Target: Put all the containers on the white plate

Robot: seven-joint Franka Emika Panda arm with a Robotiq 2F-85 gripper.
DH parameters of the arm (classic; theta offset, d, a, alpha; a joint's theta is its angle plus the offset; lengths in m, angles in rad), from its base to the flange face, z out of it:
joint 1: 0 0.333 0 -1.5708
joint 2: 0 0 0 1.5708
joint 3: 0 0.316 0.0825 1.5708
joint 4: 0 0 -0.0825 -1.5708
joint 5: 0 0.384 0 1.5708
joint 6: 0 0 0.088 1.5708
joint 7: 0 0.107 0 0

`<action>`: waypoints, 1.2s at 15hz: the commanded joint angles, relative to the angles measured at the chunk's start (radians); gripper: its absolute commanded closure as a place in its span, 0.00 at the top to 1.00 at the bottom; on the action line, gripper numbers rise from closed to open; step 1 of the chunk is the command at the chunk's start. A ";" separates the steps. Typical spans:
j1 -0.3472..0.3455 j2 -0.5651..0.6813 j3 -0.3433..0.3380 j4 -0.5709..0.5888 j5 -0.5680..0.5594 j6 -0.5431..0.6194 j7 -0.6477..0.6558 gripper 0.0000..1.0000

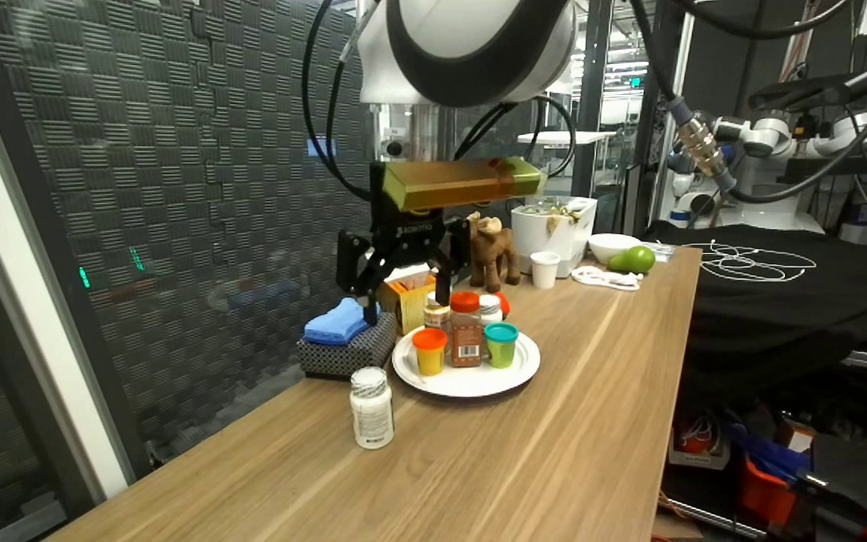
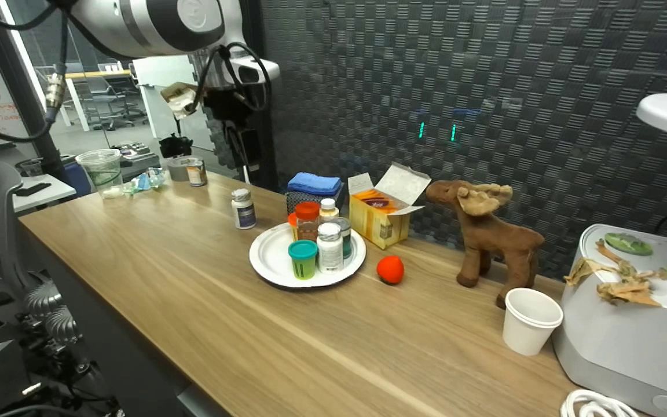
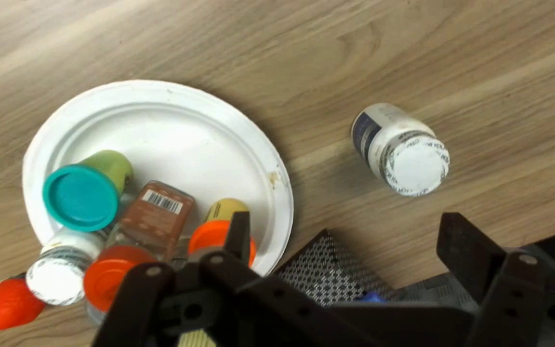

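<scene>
A white bottle (image 1: 372, 414) stands upright on the table beside the white plate (image 1: 494, 385); it also shows in the wrist view (image 3: 393, 140). On the plate are a teal-lidded green tub (image 2: 303, 263), an orange-lidded yellow tub (image 1: 430, 354), a red-lidded spice jar (image 1: 466, 339), another white bottle (image 2: 330, 250), a white-capped bottle (image 2: 328, 211) and a dark green container (image 2: 346, 236), partly hidden. My gripper (image 3: 345, 229) is open and empty, above the table near the plate's edge. In the wrist view the white bottle lies ahead of the fingers, not between them.
A patterned box (image 1: 351, 354) with a blue cloth (image 1: 337, 322) stands beside the plate. A yellow box (image 2: 377, 220), red-orange object (image 2: 390, 270), toy moose (image 2: 493, 237), white cup (image 2: 530, 321) and white planter (image 2: 629, 336) stand along the table. A clear tub (image 2: 102, 171) stands at the far end.
</scene>
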 commanded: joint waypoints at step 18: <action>0.048 0.249 0.006 0.256 0.056 -0.177 -0.086 1.00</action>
